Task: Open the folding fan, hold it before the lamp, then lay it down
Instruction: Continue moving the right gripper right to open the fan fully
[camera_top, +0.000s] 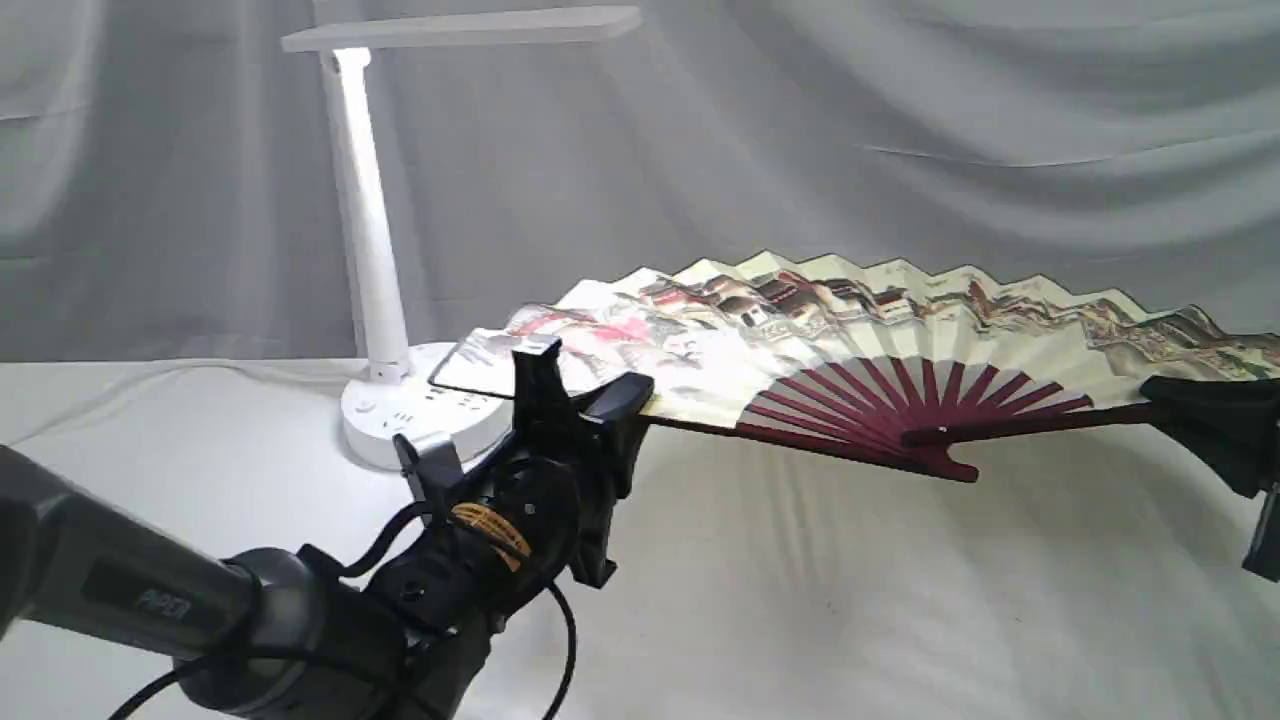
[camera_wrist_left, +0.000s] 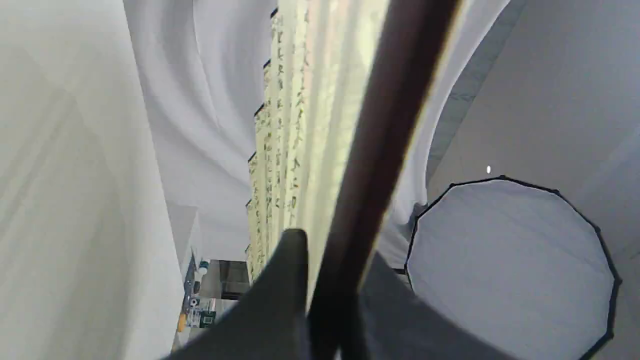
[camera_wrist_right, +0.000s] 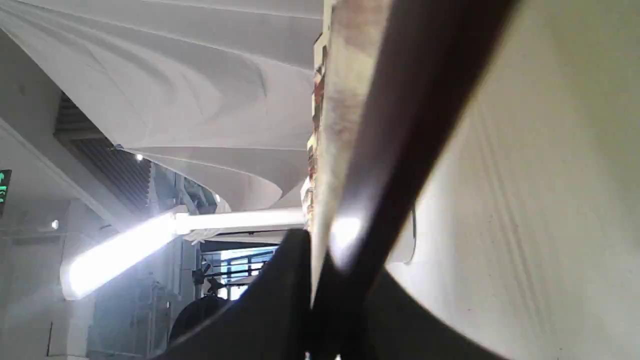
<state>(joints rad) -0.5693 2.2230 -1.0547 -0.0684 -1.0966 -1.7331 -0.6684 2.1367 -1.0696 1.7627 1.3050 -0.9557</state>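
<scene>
The folding fan (camera_top: 800, 340) is spread wide open, its cream painted leaf and maroon ribs tilted nearly flat a little above the white table. My left gripper (camera_top: 580, 395) is shut on the fan's left outer rib, close to the lamp's round base. My right gripper (camera_top: 1165, 400) is shut on the right outer rib at the frame's right edge. The white lamp (camera_top: 370, 260) stands at the back left, its light bar high above the fan's left end. In the left wrist view, the dark rib (camera_wrist_left: 380, 125) runs out from my left gripper (camera_wrist_left: 330, 290). In the right wrist view, the rib (camera_wrist_right: 425, 100) leaves my right gripper (camera_wrist_right: 320, 290) the same way.
A white cloth covers the table (camera_top: 850, 600), and a grey draped backdrop (camera_top: 900, 120) hangs behind. My left arm (camera_top: 150, 610) fills the front left corner with a loose black cable. A round softbox (camera_wrist_left: 510, 265) shows in the left wrist view.
</scene>
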